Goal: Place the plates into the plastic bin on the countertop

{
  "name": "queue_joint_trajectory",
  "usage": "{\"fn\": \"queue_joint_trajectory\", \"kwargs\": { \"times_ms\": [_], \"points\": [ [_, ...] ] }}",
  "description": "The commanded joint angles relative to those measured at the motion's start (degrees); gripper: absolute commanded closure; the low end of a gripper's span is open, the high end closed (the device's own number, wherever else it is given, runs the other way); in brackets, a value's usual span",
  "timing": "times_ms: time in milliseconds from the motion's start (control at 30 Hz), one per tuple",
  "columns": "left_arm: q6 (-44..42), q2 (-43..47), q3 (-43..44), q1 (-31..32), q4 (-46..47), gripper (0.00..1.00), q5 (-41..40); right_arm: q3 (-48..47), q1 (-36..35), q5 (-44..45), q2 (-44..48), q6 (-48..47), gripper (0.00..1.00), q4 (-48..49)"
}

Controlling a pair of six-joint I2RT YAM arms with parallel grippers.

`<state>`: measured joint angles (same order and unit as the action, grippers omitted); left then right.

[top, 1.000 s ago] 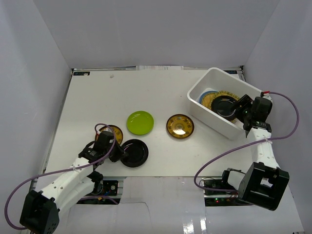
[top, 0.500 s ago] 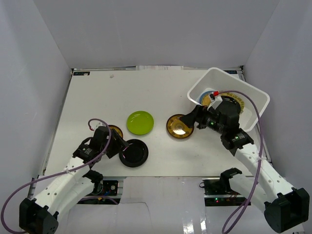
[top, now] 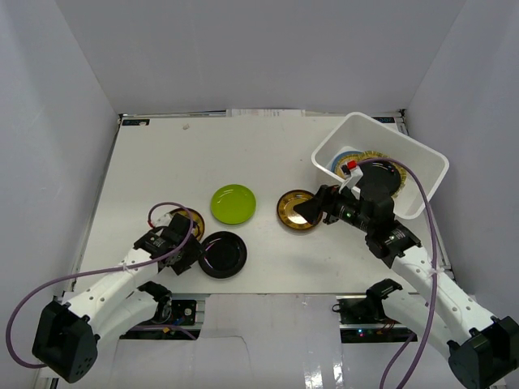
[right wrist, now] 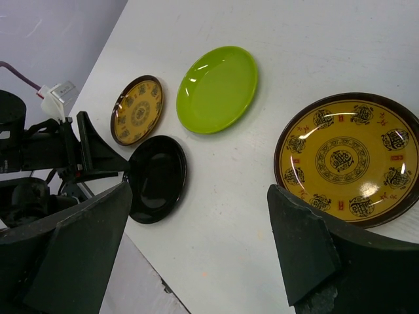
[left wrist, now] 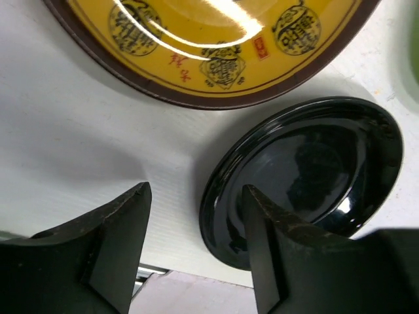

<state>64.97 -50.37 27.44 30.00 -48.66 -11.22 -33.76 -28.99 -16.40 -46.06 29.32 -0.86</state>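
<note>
On the white countertop (top: 154, 162) lie a lime green plate (top: 233, 203), a large gold-amber plate (top: 292, 217), a black plate (top: 225, 254) and a small gold-amber plate (top: 188, 217) half hidden by my left arm. My left gripper (top: 197, 251) is open at the black plate's left edge. In the left wrist view the black plate's (left wrist: 308, 170) rim reaches between the fingers (left wrist: 118, 242). My right gripper (top: 308, 212) hangs open above the large gold plate (right wrist: 347, 157), gripping nothing. The plastic bin (top: 422, 190) holds a black plate (top: 386, 177), a light blue one (top: 344, 153) and others.
Pale grey walls enclose the countertop on three sides. The bin stands tilted at the back right corner. The near edge of the countertop (right wrist: 141, 288) runs just below the black plate (right wrist: 157, 178). The green plate (right wrist: 219, 88) lies between the two gold ones.
My right arm has swung left out of the bin, leaving a black plate inside, and now hovers over the large gold plate. My left gripper has opened beside the black plate.
</note>
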Motion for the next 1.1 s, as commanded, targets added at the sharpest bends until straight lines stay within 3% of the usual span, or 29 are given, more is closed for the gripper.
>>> {"fn": "queue_joint_trajectory", "kwargs": {
  "times_ms": [0, 200, 300, 333, 433, 533, 733, 1067],
  "points": [
    [0.60, 1.23, -2.03, 0.41, 5.48, 0.34, 1.45, 0.36, -0.36, 0.06, 0.45, -1.99, 0.10, 2.18],
    [1.39, 2.91, -10.21, 0.41, 16.22, 0.49, 6.12, -0.61, -0.45, -2.84, -1.74, -2.34, 0.11, 2.62],
    [-0.10, 3.96, -9.78, 0.32, 16.85, 0.69, 5.25, -1.05, -0.89, -3.81, -2.97, -2.60, 0.11, 2.18],
    [-0.72, 4.31, -9.51, 0.41, 16.76, 0.83, 4.46, -0.87, -1.15, -4.68, -3.41, -2.60, 0.10, 2.44],
    [-1.86, 6.33, -8.99, 0.41, 16.67, 1.00, 5.15, 0.62, -1.76, -7.66, -5.44, -0.59, 0.08, 3.93],
    [-3.44, 8.35, -7.59, 0.41, 15.71, 1.00, 7.79, 2.81, -2.82, -9.17, -7.46, 0.91, 0.02, 6.31],
    [-9.32, 12.75, -2.40, 0.41, 15.70, 1.00, 14.38, 2.04, -7.73, -9.80, -14.22, 2.23, 0.10, 7.98],
    [-15.39, 12.58, -0.02, 0.41, 26.41, 1.00, 29.15, -0.69, -12.05, -9.96, -25.47, 6.09, 0.06, 13.60]
  ]
}}
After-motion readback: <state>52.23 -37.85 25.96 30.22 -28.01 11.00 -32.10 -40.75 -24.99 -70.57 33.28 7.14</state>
